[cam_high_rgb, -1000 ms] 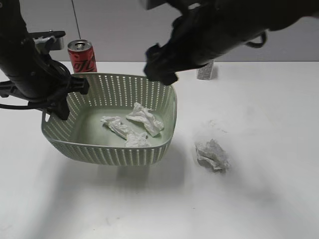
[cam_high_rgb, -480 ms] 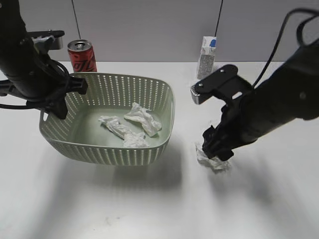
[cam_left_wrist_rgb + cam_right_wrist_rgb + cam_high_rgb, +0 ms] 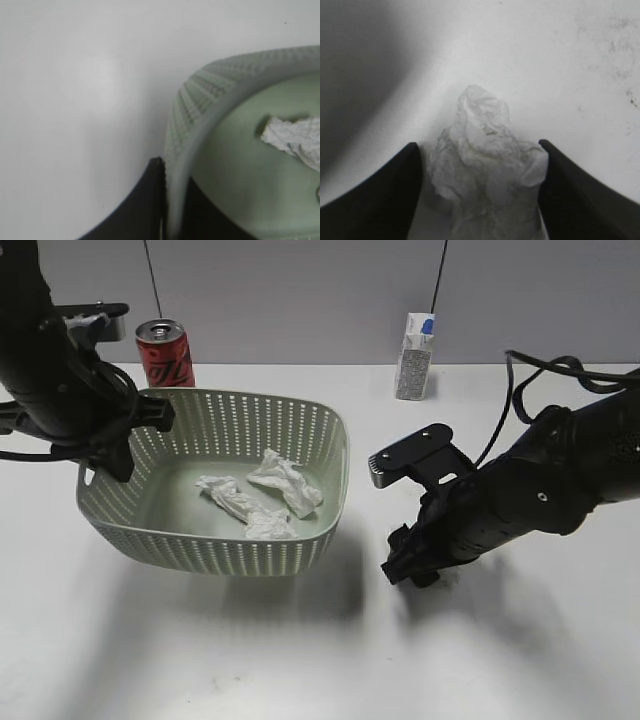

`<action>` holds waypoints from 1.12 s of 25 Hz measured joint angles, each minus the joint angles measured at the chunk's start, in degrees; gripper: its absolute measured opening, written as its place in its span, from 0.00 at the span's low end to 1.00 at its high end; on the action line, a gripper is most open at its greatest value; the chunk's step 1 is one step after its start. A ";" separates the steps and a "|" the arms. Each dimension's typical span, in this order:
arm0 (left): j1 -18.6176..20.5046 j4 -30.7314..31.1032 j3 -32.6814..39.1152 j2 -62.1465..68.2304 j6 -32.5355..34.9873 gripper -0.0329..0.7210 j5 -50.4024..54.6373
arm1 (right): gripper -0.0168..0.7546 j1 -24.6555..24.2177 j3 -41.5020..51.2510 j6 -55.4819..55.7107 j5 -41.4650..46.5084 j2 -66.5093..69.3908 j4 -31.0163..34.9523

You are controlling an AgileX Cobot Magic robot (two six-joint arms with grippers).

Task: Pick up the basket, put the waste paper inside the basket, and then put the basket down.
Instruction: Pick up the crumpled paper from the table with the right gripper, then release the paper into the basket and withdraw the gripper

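Note:
The sage-green basket (image 3: pixel 232 548) hangs tilted a little above the white table. My left gripper (image 3: pixel 113 452) is shut on its left rim; in the left wrist view the jaws (image 3: pixel 172 172) pinch the basket wall (image 3: pixel 200 95). Two white waste paper wads (image 3: pixel 285 480) (image 3: pixel 238 500) lie inside the basket, and one shows in the left wrist view (image 3: pixel 292 142). My right gripper (image 3: pixel 408 566) is down at the table, right of the basket. Its open jaws (image 3: pixel 477 144) straddle the third wad (image 3: pixel 482 160), which the gripper hides in the exterior view.
A red cola can (image 3: pixel 164 353) stands behind the basket at the back left. A white-and-grey carton with a blue top (image 3: pixel 415 357) stands at the back, right of middle. The right arm's cable runs off to the right.
My right arm swung from above the basket over to the loose wad and came down around it. The basket stayed held and shifted only slightly.

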 joint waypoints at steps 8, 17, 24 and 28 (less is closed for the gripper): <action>0.00 0.17 0.00 0.00 0.00 0.04 0.11 | 0.04 0.00 0.16 0.23 3.54 -3.30 0.03; 0.00 -0.58 0.00 0.65 0.00 0.04 -0.81 | 0.04 0.76 -0.88 -1.29 -4.84 -28.57 1.69; 0.00 -4.68 0.00 3.28 0.00 0.04 -1.65 | 0.04 11.42 -7.95 -2.99 -9.39 -23.38 1.90; 0.00 -4.85 0.00 3.33 0.00 0.04 -1.94 | 0.27 13.13 -10.20 -3.17 -12.27 -16.62 1.90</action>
